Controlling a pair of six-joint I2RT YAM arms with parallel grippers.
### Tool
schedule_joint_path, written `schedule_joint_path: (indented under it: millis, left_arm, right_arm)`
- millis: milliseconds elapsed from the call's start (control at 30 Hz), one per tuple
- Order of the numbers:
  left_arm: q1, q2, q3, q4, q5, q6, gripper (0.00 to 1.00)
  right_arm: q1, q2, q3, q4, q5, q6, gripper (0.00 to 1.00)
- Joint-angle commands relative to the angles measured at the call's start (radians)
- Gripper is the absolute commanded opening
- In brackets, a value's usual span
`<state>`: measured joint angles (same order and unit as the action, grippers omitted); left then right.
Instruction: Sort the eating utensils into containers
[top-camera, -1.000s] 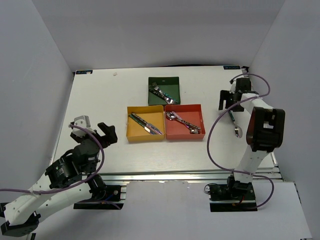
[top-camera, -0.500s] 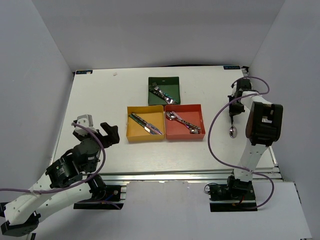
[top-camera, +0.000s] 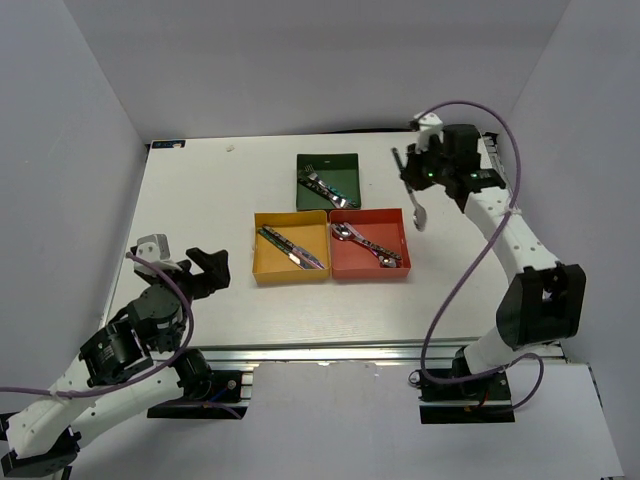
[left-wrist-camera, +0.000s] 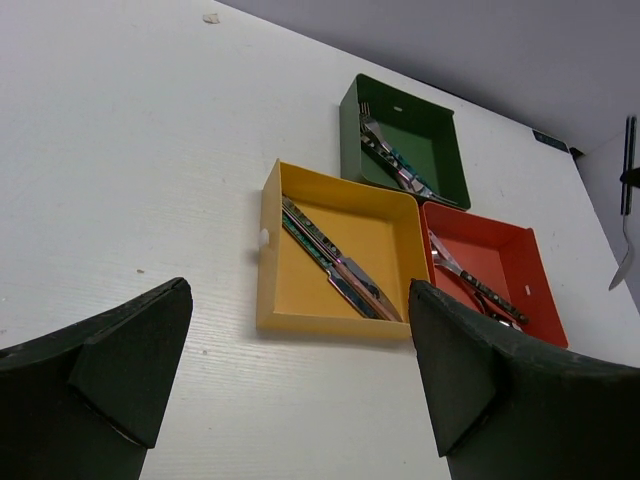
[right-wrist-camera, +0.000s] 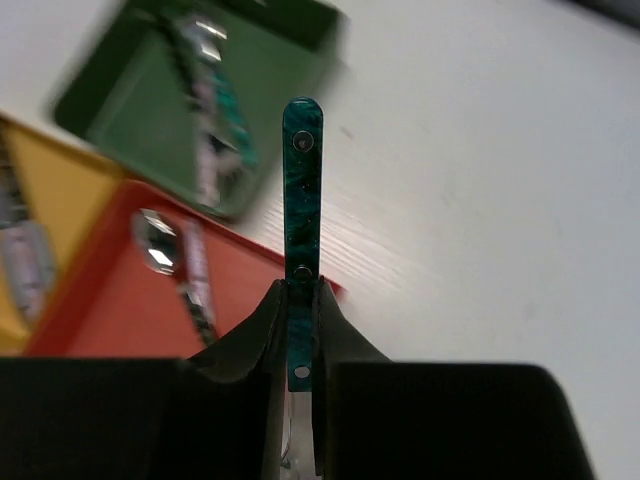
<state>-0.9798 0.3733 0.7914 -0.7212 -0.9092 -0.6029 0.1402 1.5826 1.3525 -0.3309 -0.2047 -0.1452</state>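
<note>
Spoon (top-camera: 420, 214) hangs bowl-down at upper right of the overhead view. The right gripper (top-camera: 412, 182) pinches its teal handle just right of the green tray (top-camera: 350, 262), probably to join the cutlery there. Left gripper (top-camera: 205, 270) gapes empty, lower left.

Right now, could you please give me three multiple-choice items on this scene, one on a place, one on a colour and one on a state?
1. Which tray lies farthest from the arm bases? A yellow tray; B green tray; C red tray.
2. What colour is the handle of the spoon in the right gripper? A teal; B pink; C white.
3. How is the left gripper? A shut on a fork; B shut on nothing; C open and empty.
Answers: B, the top view shows it beyond the other two; A, the right wrist view shows a teal handle between the fingers; C, its fingers stand wide apart with nothing between them.
</note>
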Motion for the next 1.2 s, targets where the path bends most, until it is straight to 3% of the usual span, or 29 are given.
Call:
schedule_joint_path:
  millis: [0,233,467,700,733,900,933,967,1000,1033,1167]
  left_arm:
    - [0.001,0.007,-0.009,0.006,-0.026,-0.001,0.98]
    - [0.001,0.070,0.003,-0.024,-0.069,-0.034,0.98]
    - [0.001,0.081,0.002,-0.030,-0.080,-0.041,0.98]
    - [0.001,0.113,0.008,-0.043,-0.092,-0.052,0.98]
    - [0.001,0.113,0.006,-0.043,-0.094,-0.054,0.98]
    - [0.001,0.111,0.008,-0.044,-0.097,-0.057,0.98]
    - [0.001,0.113,0.008,-0.044,-0.097,-0.057,0.98]
    - [0.001,0.113,0.006,-0.044,-0.097,-0.057,0.98]
    - [0.001,0.115,0.006,-0.044,-0.097,-0.057,0.98]
    - [0.001,0.118,0.006,-0.043,-0.097,-0.055,0.98]
    - [0.001,0.131,0.009,-0.047,-0.105,-0.060,0.98]
  right_arm:
    - [0.119,-0.039,0.031,0.018,-0.116,-0.117,0.00]
    - [0.335,-0.052,-0.016,0.075,0.040,-0.146,0.00]
    - [0.348,-0.023,-0.107,0.171,-0.021,-0.171,0.00]
    - [0.363,0.008,-0.130,0.130,-0.003,-0.188,0.01]
    - [0.363,0.002,-0.134,0.122,0.016,-0.189,0.10]
    - [0.361,-0.018,-0.138,0.069,0.019,-0.203,0.23]
    - [0.361,-0.021,-0.141,0.064,0.002,-0.200,0.32]
    - [0.363,-0.024,-0.142,0.052,-0.016,-0.198,0.49]
    - [0.363,-0.029,-0.148,0.049,-0.028,-0.198,0.77]
    - [0.363,-0.038,-0.148,0.043,-0.025,-0.194,0.89]
    - [0.363,-0.104,-0.151,0.049,-0.010,-0.182,0.89]
